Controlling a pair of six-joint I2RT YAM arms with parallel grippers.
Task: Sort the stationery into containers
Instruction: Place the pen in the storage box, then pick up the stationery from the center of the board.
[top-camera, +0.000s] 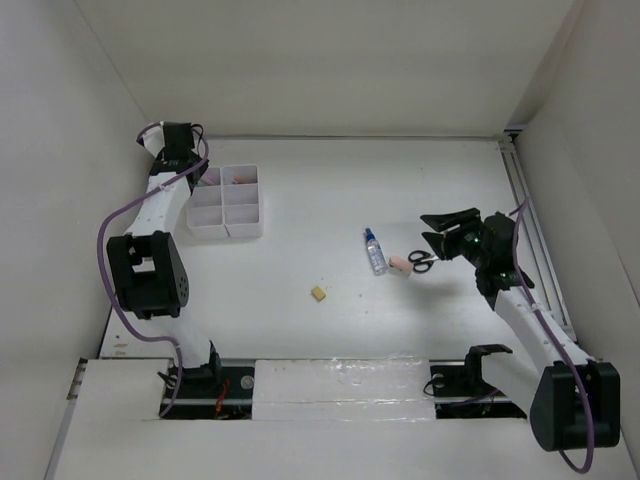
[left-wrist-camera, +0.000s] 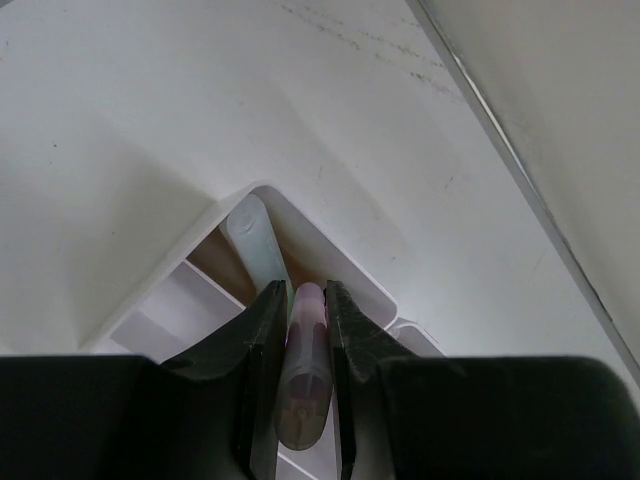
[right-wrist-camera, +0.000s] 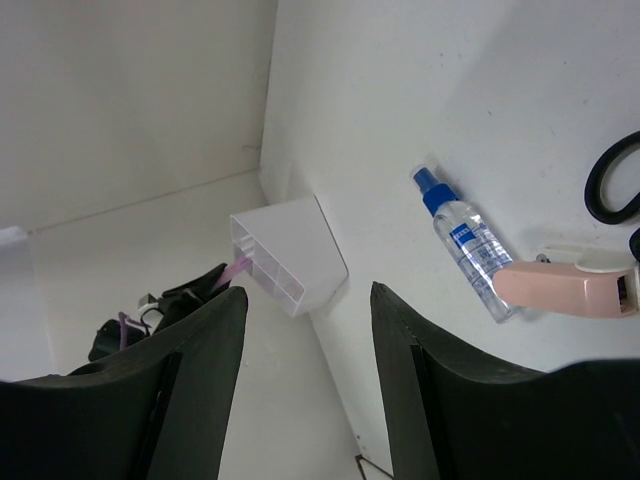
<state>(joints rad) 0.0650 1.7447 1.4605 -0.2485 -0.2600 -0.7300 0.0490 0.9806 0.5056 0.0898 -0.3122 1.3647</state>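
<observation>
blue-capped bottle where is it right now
Top view: the blue-capped bottle lies on the table right of centre, cap at its far end; the pink stapler sits beside its near end, the scissors just right of that.

White bench boxed in by plain walls.
The bench (top-camera: 330, 330) is matte white, with a few faint scuffs near its far edge. Pale walls (top-camera: 330, 60) rise on the left, far and right sides. A grey metal rail (top-camera: 533, 225) runs along the foot of the right wall. At the near edge lies a white strip (top-camera: 340, 385) covered with glossy, wrinkled tape.
</observation>
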